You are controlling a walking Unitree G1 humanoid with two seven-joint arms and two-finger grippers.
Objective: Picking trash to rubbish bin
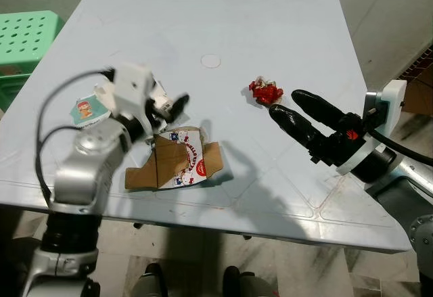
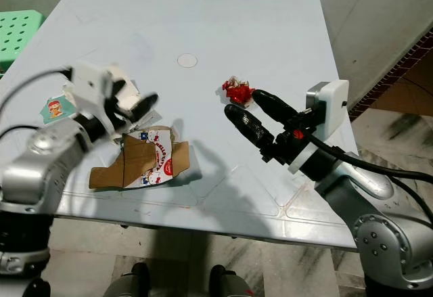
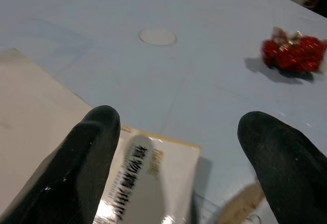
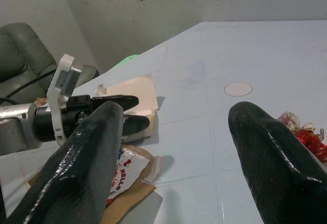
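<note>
Pick step: right end effector (image 1: 292,105) was open well above the bench, short of the red wrapper (image 1: 265,92), left end effector (image 1: 177,105) open over the flattened carton (image 1: 177,158); next, left end effector to carton.

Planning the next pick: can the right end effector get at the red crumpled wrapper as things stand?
Probably yes. The right end effector is open, its fingertips well above the table, short of the red crumpled wrapper, with nothing between them. The flattened carton and the left end effector are well off to the side.
</note>
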